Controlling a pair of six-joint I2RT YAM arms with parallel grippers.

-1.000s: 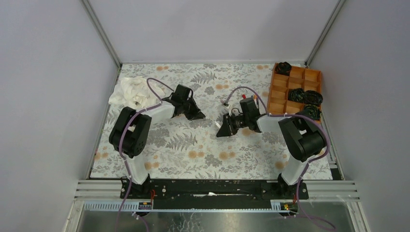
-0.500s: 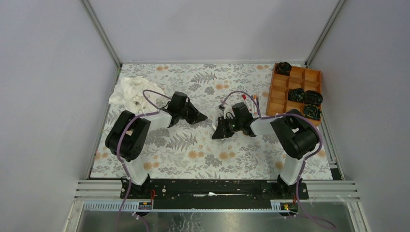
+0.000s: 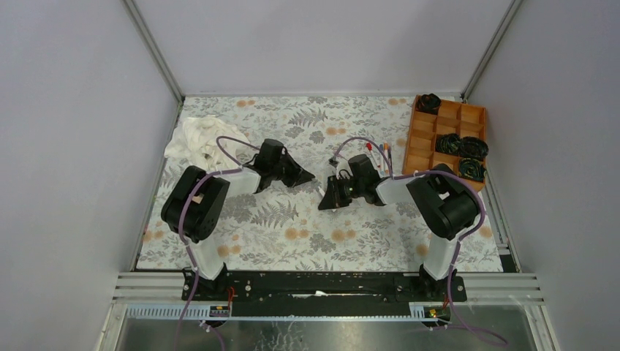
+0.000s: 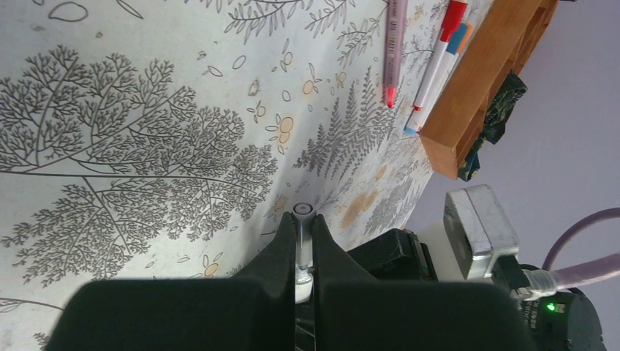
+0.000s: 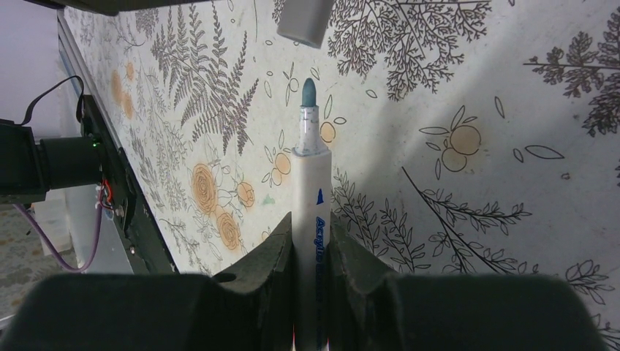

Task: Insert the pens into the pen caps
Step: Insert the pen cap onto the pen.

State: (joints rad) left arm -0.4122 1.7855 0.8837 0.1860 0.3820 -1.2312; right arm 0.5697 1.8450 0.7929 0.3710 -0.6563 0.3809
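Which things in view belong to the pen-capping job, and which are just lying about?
Job:
- pen, in the right gripper
- cap, in the left gripper
- loose pens on the mat

Lying about:
- cloth
- tray
- black coils in the tray

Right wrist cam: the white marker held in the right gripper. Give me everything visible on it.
It is a white-barrelled plastic marker, uncapped, with a teal felt tip on a narrower speckled collar. Blue print and a small blue triangle run along the barrel. The right gripper is shut on the barrel, which hides the rear end. It is held over the floral table cover, pointing at a pale cap just ahead, not touching it.
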